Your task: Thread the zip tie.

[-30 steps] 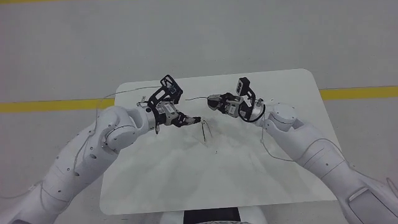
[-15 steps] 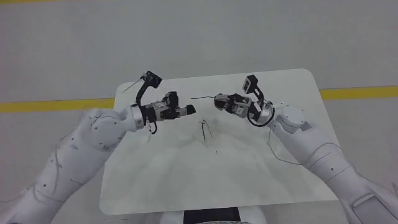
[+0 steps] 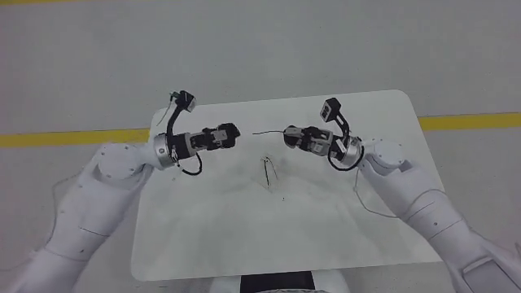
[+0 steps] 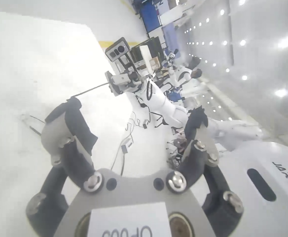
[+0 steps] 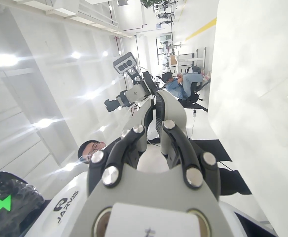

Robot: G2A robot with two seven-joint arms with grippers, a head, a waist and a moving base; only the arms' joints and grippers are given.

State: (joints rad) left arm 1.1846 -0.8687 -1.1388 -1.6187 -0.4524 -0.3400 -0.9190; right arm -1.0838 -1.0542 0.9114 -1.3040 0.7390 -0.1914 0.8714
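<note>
Now that the left gripper (image 3: 232, 133) has come up higher with nothing in it, the threading looks no nearer to me. Its fingers (image 4: 70, 117) stand wide apart and empty, and the loose ties (image 3: 267, 169) lie on the table below, between the two arms. The zip tie (image 3: 267, 133) is in the air, clamped at one end in the right gripper (image 3: 287, 135), whose fingers are pressed together on it. Its free end points toward the left gripper, with a small gap between them. A second ago the left gripper was lower, above the loose ties, and half a second ago it was partway up. It has since drawn back toward its own side, rolled its wrist, and now sits about level with the held tie. The right gripper has shifted only slightly outward, tie in its grip throughout. My guess is the left gripper is lining up to take that free end.
</note>
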